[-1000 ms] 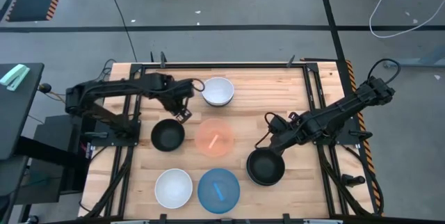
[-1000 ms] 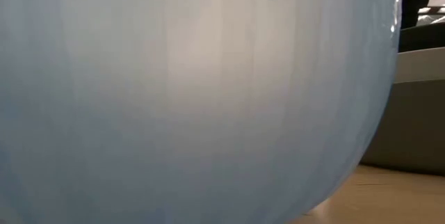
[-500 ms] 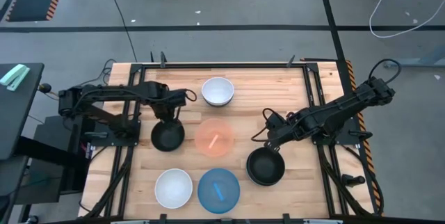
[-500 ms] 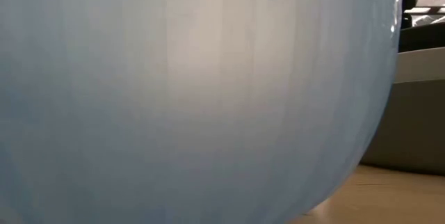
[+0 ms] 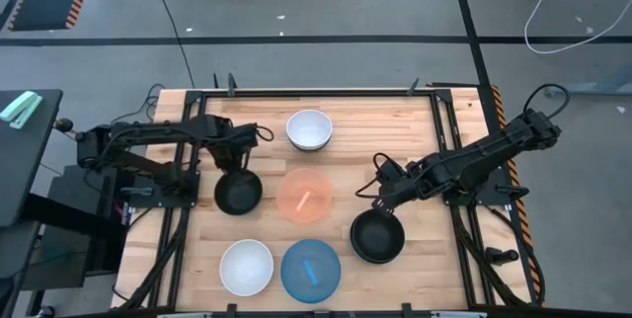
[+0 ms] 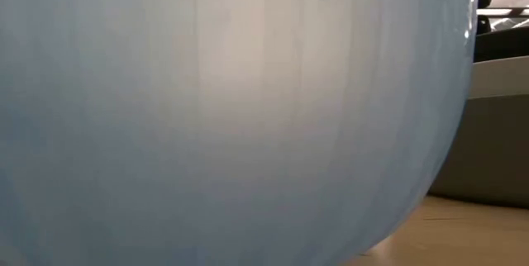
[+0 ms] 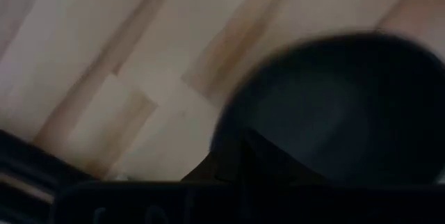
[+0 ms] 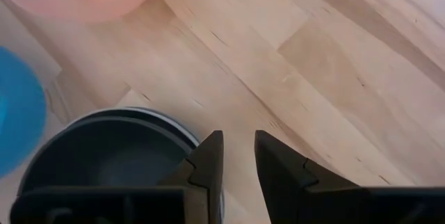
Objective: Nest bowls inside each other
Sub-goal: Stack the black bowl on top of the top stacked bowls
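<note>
Round bowls on a wood-plank worktop (image 5: 415, 130).
Left gripper (image 5: 240, 167) fingers shut, empty, above black bowl near its rim; right gripper (image 8: 236, 156) fingers apart beside grey-rimmed dark bowl (image 8: 104, 154).

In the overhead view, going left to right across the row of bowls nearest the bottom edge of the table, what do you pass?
White bowl → blue bowl → black bowl, which sits a little higher in the picture than the other two, just below the right gripper.
</note>
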Controlling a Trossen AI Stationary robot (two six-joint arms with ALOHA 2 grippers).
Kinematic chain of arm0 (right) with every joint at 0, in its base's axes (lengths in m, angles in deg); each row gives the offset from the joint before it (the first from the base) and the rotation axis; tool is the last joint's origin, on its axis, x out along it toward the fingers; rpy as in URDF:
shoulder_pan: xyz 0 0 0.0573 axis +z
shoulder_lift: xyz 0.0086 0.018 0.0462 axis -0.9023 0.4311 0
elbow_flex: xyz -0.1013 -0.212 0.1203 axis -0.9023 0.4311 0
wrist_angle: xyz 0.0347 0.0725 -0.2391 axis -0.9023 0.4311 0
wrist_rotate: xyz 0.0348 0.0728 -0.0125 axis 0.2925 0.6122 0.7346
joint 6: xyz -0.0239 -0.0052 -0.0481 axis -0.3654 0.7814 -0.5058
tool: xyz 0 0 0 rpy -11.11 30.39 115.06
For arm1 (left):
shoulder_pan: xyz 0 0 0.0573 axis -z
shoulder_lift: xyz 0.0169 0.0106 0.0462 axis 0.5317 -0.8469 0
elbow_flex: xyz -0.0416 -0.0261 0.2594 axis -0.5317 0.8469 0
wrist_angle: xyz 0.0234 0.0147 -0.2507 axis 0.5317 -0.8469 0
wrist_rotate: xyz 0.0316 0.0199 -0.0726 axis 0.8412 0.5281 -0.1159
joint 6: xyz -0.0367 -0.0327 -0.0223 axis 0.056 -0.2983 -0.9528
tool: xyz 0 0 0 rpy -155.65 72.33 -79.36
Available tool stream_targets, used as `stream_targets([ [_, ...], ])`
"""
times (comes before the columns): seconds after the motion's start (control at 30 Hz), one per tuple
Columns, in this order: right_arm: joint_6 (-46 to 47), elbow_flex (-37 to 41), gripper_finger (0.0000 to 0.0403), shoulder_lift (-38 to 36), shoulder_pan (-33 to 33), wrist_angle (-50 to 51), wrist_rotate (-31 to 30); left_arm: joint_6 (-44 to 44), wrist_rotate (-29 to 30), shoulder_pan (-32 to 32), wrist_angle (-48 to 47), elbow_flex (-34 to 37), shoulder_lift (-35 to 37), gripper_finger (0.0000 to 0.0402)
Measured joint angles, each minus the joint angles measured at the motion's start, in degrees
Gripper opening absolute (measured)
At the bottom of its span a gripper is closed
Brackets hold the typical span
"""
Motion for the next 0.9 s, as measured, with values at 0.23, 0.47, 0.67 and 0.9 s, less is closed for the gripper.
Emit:
stream_targets([
  [0.23,0.3,0.0,0.0091,0.01,0.0,-1.65,-0.01,2.22,-0.02,-2.22,-0.34,0.0,0.0,0.0039],
  [0.47,0.73,0.0,0.0091,0.01,0.0,-2.24,-0.01,4.46,-1.29,-2.44,-0.36,0.0,0.0,0.0045],
  [0.67,0.76,0.0,0.0091,0.01,0.0,-2.24,-0.03,5.64,-1.24,-2.45,-0.28,0.0,-0.01,0.005],
  [0.9,0.76,0.0,0.0091,0.01,0.0,-2.68,-0.03,5.68,-2.33,-3.01,2.01,4.17,-0.4,0.0057],
])
